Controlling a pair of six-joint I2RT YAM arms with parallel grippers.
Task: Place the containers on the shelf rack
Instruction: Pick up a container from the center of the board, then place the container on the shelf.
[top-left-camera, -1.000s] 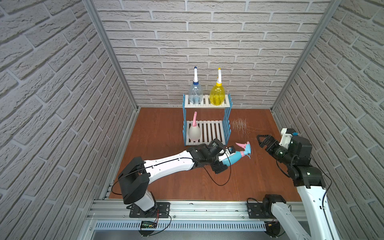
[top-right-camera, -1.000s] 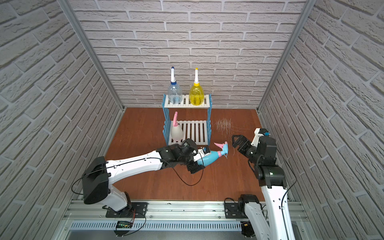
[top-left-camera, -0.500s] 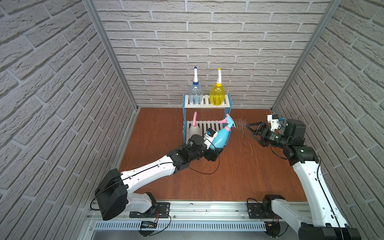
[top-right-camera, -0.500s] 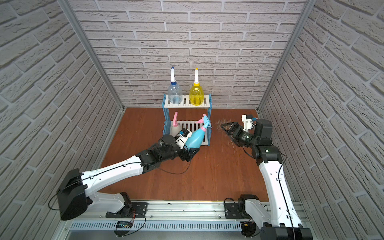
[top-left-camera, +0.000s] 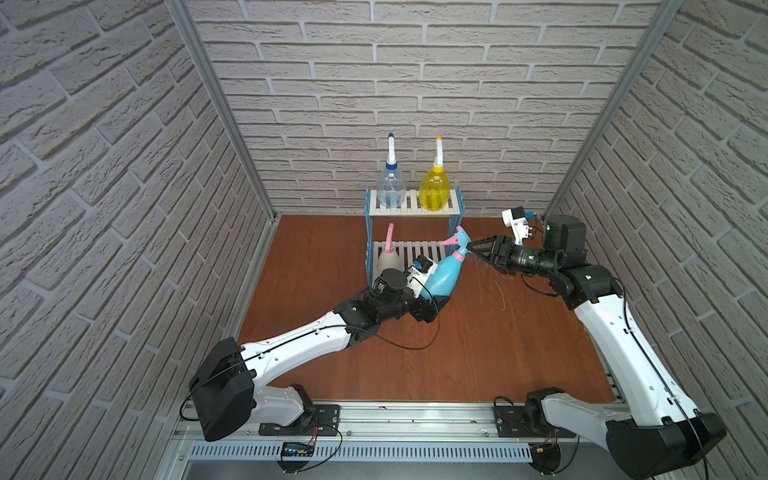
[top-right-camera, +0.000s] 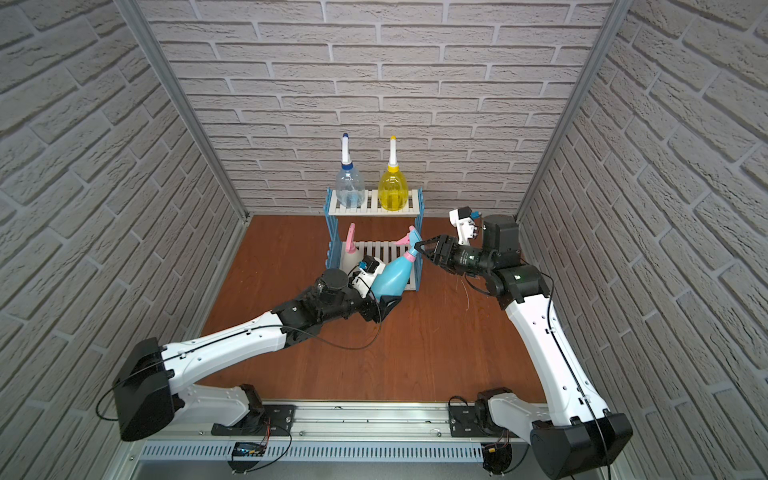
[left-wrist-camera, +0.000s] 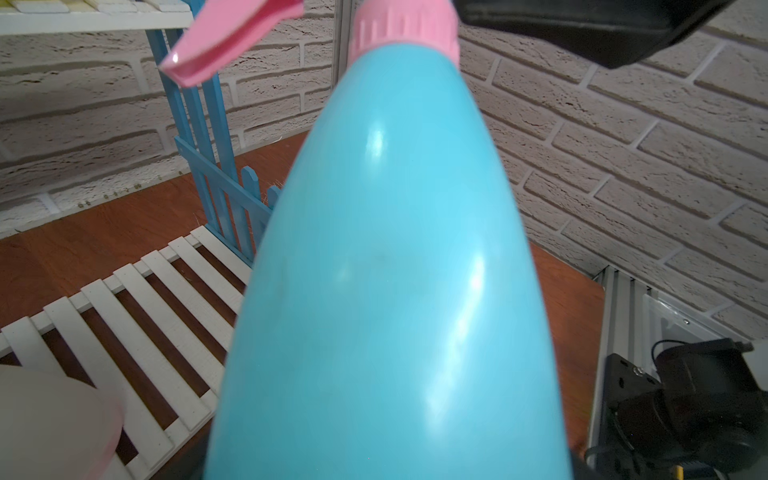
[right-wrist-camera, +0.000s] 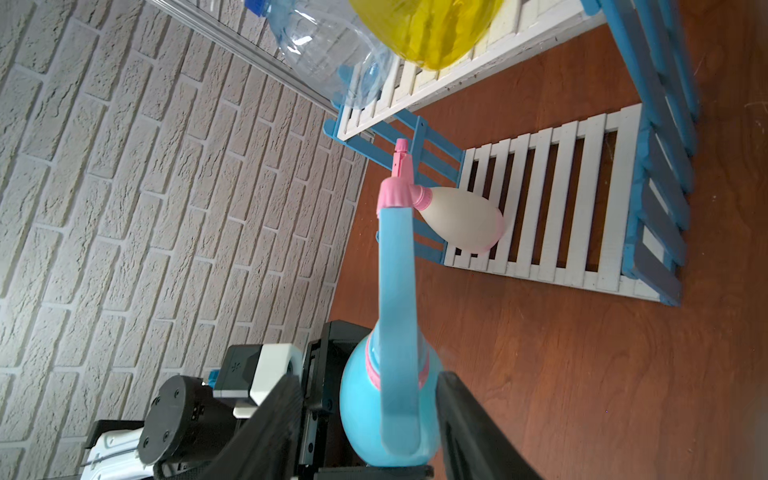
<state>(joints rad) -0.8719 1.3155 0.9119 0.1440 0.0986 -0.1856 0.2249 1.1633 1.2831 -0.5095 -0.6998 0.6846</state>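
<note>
**Top views.** In both top views there is one shelf rack at the centre, against the back wall. There are four bottles and two arms.

- Two bottles stand upright on the upper shelf: the clear bottle on the left and the yellow bottle on the right.
- The cream-white bottle stands at the left end of the lower shelf.
- The light blue bottle is tilted in front of the lower shelf's right end, with its pink nozzle toward the upper right.
- The left gripper clasps this bottle at its wide base.
- The right gripper comes in from the right, with its tip at the bottle's neck.

**Left wrist view.** The light blue bottle fills the middle of the frame. The gripper's own fingers cannot be seen here. One black finger of the right gripper sits at the upper right, beside the pink collar. The rack's lower slats lie at the lower left, and part of the cream-white bottle is in the corner.

**Right wrist view.** All four bottles show:

- the yellow bottle and the clear bottle along the top edge;
- the cream-white bottle at the centre, on the slats;
- the light blue bottle at the bottom centre.

The right gripper's two fingers stand apart on either side of the light blue bottle's collar, with a gap on the left side. The gripper is half-wide and not clamped.
</note>
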